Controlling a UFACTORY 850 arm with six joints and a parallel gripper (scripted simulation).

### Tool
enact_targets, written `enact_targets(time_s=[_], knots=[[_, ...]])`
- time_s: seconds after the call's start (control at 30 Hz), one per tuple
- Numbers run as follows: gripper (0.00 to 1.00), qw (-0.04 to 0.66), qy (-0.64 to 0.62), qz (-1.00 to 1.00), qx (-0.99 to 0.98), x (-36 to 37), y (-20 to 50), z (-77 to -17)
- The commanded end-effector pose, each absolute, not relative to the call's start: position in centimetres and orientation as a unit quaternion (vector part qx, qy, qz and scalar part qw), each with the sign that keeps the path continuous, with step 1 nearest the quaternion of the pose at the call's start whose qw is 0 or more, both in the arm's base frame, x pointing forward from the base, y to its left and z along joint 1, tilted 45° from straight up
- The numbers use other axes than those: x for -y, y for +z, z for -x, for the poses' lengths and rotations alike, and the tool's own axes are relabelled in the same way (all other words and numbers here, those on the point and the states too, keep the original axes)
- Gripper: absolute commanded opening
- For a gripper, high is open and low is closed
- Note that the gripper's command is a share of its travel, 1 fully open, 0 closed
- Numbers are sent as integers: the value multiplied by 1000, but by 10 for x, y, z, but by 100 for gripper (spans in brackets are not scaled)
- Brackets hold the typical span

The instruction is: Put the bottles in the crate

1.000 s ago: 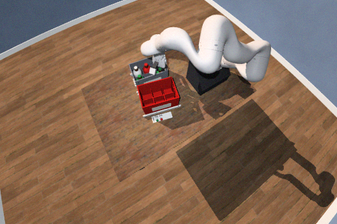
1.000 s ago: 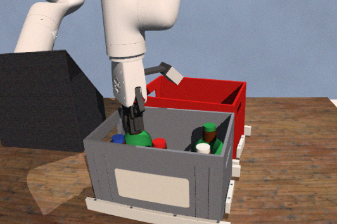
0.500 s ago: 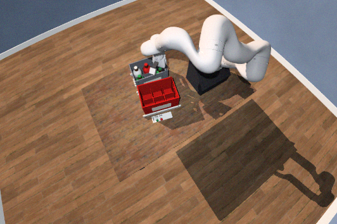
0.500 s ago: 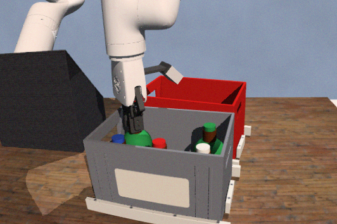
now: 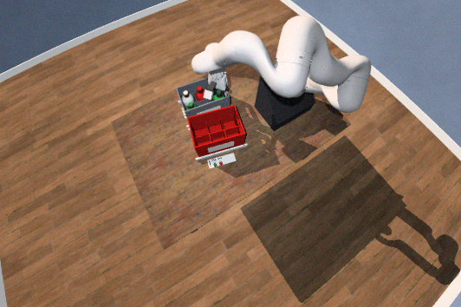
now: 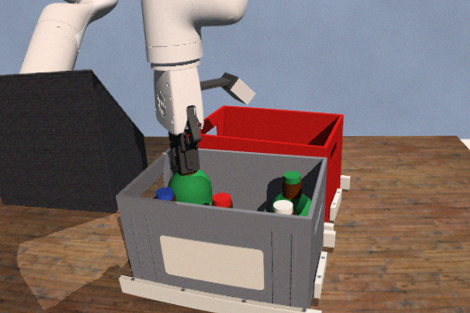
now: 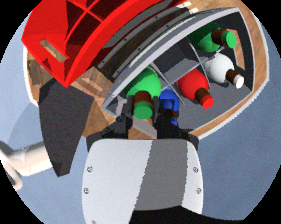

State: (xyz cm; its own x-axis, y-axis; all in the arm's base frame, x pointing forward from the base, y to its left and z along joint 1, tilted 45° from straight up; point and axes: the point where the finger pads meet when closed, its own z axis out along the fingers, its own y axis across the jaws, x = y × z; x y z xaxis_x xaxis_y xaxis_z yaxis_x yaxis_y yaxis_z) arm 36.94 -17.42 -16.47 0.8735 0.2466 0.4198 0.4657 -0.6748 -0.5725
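Observation:
My gripper (image 6: 187,159) (image 7: 142,102) (image 5: 217,87) reaches into the grey crate (image 6: 141,225) (image 5: 209,107) (image 7: 157,30) and is shut on the neck of a green-label bottle (image 6: 191,189) (image 7: 145,86), which is being lifted upright out of a back cell. A blue-capped bottle (image 6: 164,194) (image 7: 168,102), a red one (image 6: 222,199) (image 7: 193,86), a white one (image 6: 283,207) (image 7: 223,68) and a second green one (image 6: 291,198) (image 7: 209,42) stand in the same crate. The red crate (image 6: 274,136) (image 5: 204,144) (image 7: 104,10) beside it is empty. The pick list (image 5: 222,160) lies in front of the red crate; its marks are too small to read.
The arm's black pedestal (image 5: 282,109) (image 6: 57,136) stands close beside the grey crate. Both crates sit on pale base rails (image 6: 177,295). Dividers split the red crate into several cells.

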Motion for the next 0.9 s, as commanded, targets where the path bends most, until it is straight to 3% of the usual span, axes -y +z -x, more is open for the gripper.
enact_targets(time_s=[0.0,0.87], knots=[[0,351,-156,902,198,180,-160,-369],[0,351,-156,902,198,207,-132,-363]])
